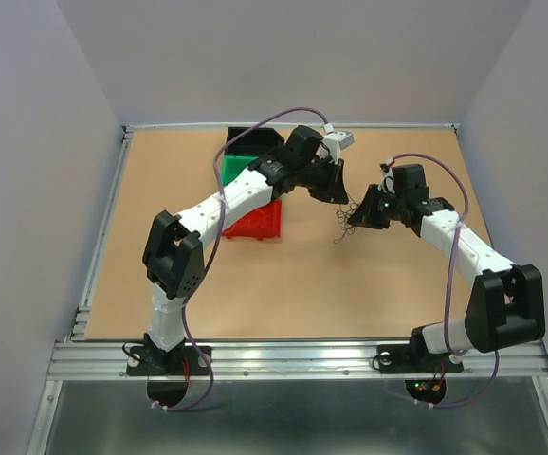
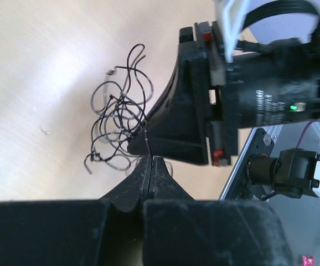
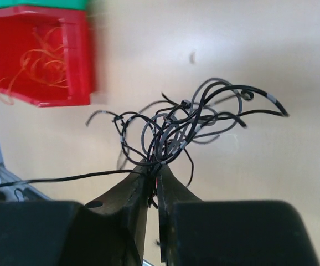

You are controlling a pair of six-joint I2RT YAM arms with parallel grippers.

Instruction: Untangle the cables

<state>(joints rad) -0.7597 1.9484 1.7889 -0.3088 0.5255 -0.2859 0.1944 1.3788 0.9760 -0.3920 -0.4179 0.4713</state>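
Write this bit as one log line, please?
left gripper: shut on wires | right gripper: shut on wires | red bin: orange wires inside

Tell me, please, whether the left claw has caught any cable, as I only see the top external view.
Observer: Yes, in its wrist view the left claw is shut on one black strand leading from the black clump.
Operator: And the right claw?
Observer: Its wrist view shows it pinching that clump at the base.
Operator: Is anything sorted?
Observer: Orange wires lie in the red bin.
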